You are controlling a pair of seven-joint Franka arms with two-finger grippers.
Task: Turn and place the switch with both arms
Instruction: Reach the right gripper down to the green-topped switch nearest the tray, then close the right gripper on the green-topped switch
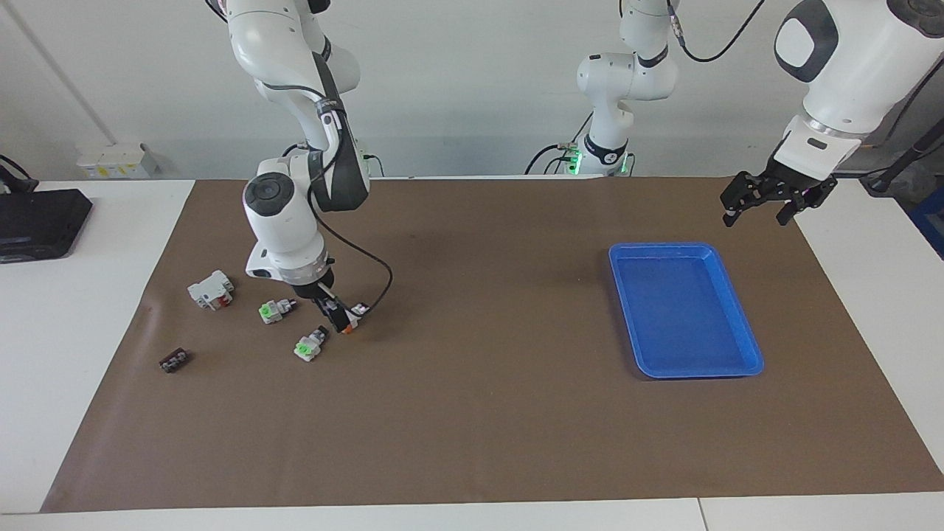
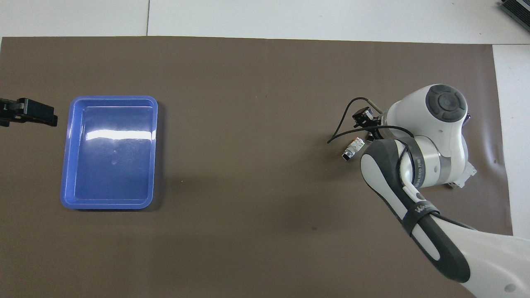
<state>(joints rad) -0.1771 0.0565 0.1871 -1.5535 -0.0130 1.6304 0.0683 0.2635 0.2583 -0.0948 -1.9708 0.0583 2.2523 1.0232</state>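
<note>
a: since the task needs both arms, why is only one down?
b: my guess is the right claw (image 1: pixel 341 318) picks first. it is low on the brown-covered desk (image 1: pixel 472 413), its fingers open above the small white-grey push-button switch with the orange part (image 1: pixel 352 319), toward the right arm's end.
a: and the other?
b: the left claw (image 1: pixel 767 205) waits in the air beside the blue plastic tray (image 1: pixel 737 310), fingers spread, likely ready for a handover.
a: counts?
b: one orange switch, two similar green-part switches (image 1: pixel 274 310) (image 1: pixel 310 344), one larger white block with red (image 1: pixel 212 289), one small dark piece (image 1: pixel 174 360), one tray.
</note>
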